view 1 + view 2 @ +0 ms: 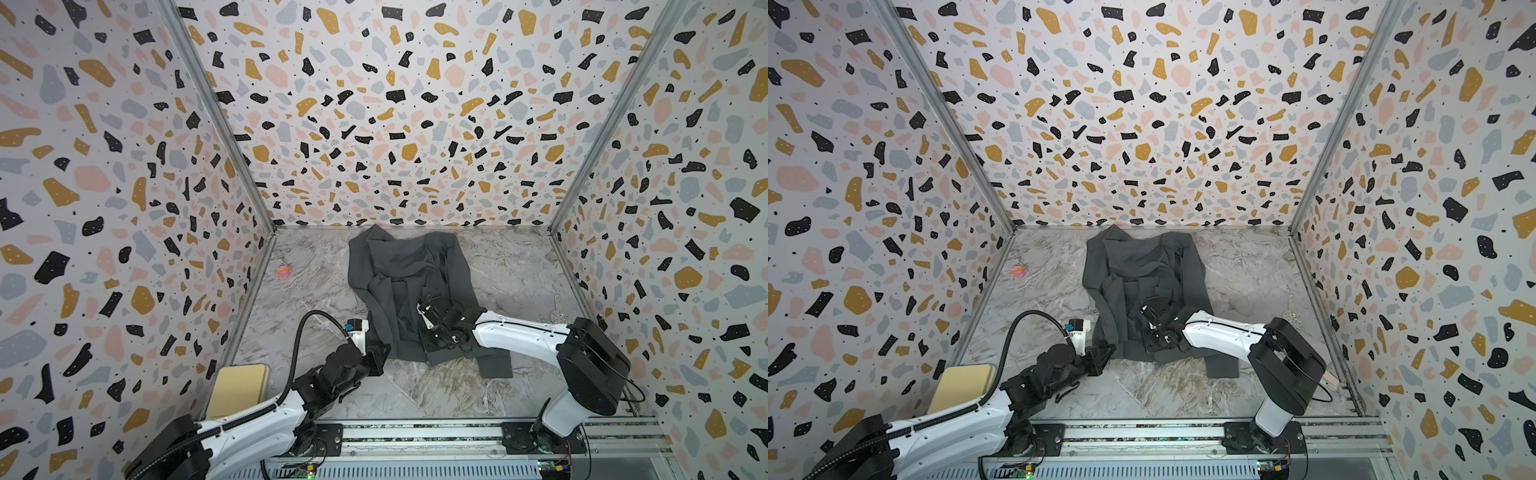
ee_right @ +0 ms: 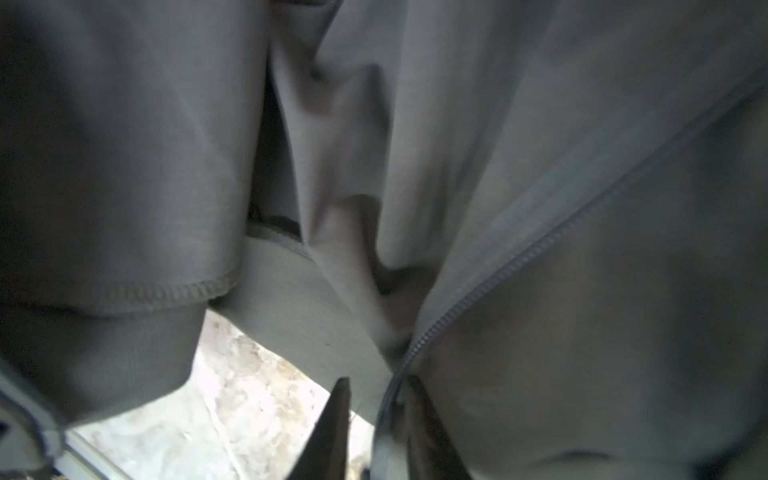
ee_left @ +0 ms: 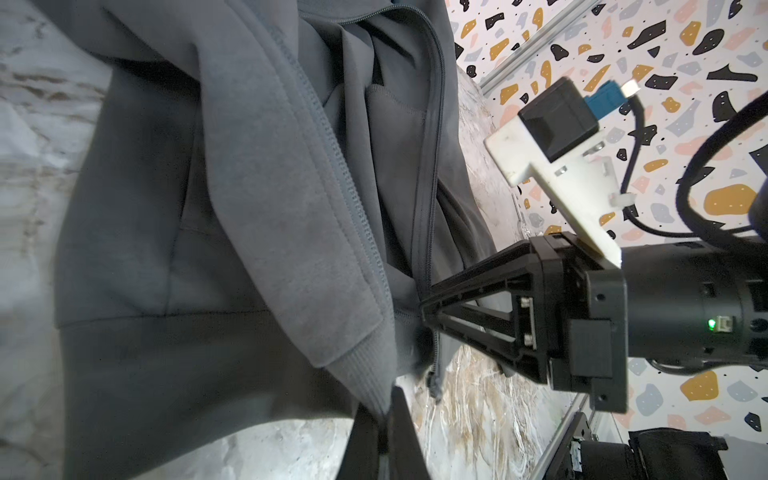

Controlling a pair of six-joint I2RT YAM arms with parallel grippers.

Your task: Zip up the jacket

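1. On the marble table (image 1: 457, 395), toward the back wall, the jacket (image 1: 399, 282) lies rumpled, with its hem nearest the arms.
2. Left gripper (image 3: 382, 430): clenched on the jacket's ribbed hem corner, at the edge of one front panel.
3. Right gripper (image 2: 376, 411): low over the hem at mid-front, jaws a little apart. A zip row (image 2: 519, 257) runs down to one fingertip. No firm pinch shows, and I cannot tell whether any tape is caught.
4. Left wrist view: the two rows of teeth lie apart along their length, one on the folded-over panel (image 3: 345, 187), so the front is open. No slider identified. A small dark end (image 3: 434, 384) dangles at the hem, too small to name.
5. Judgement: early stage, with the bottom ends not yet mated.
6. Risk: the parted jaws may close on loose cloth instead of tape, because soft folds crowd right beside the tips.
7. Risk: a tug from the clamped hem corner could drag the whole limp jacket, sliding the zip end out from under the right gripper.
8. Risk: the folded-over panel may keep the rows misaligned, so the teeth could snag fabric.
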